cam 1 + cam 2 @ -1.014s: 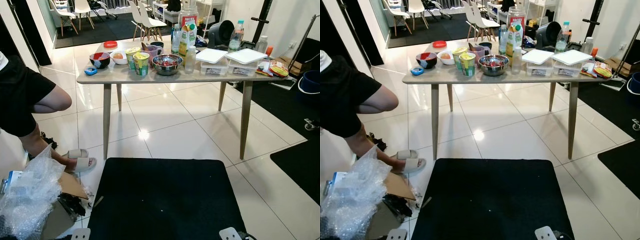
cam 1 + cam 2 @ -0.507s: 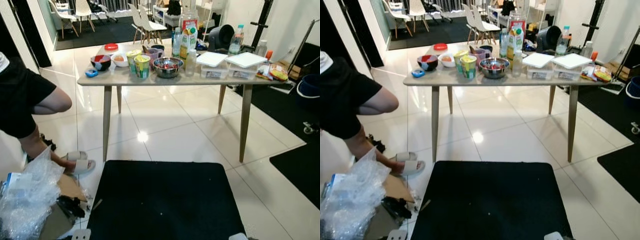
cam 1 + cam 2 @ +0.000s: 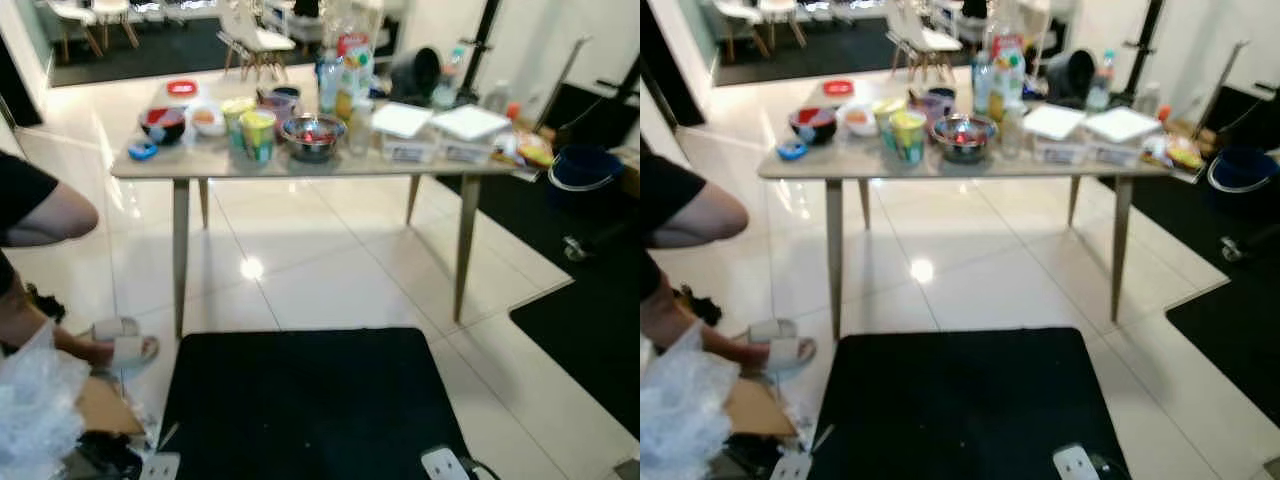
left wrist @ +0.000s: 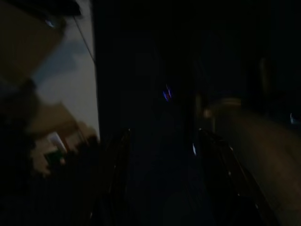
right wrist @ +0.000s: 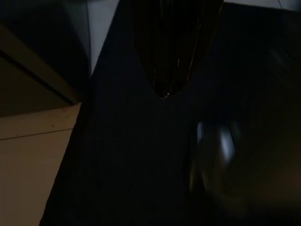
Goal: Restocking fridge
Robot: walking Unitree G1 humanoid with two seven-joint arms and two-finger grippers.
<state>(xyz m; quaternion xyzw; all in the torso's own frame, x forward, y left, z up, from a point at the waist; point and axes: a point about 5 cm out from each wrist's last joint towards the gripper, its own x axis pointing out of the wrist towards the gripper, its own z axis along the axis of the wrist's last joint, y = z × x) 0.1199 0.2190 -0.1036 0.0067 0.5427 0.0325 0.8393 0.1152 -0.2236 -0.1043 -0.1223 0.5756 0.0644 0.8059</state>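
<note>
From the left eye view, the step in hand looks like the approach to the stocked counter [image 3: 300,165]. A good approach keeps the walk straight over the black mat [image 3: 300,400] and stops square to the near edge, close enough to reach the goods without leaning. The groceries are crowded along the top: a steel bowl [image 3: 312,135] of something red in the middle, two paper cups [image 3: 250,128] just left of it, a juice carton [image 3: 350,80] and bottles behind, and two lidded white containers [image 3: 440,135] to the right. A first pick near the front edge would avoid knocking over the taller things behind.

In the right eye view the picture is blurred, as it would be in walking. The floor is glossy white tile [image 3: 970,270]; a person [image 3: 680,230] crouches at the left over bubble wrap [image 3: 680,420] and cardboard, close to the path, so passing them calls for care. White chairs [image 3: 920,30] stand in the room beyond.

The left wrist view is very dark; the left pincer [image 4: 160,146] hangs over the mat, fingers apart, empty.

The right wrist view is dark too; whether the right pincer [image 5: 175,70] is clenched or released I cannot tell.
</note>
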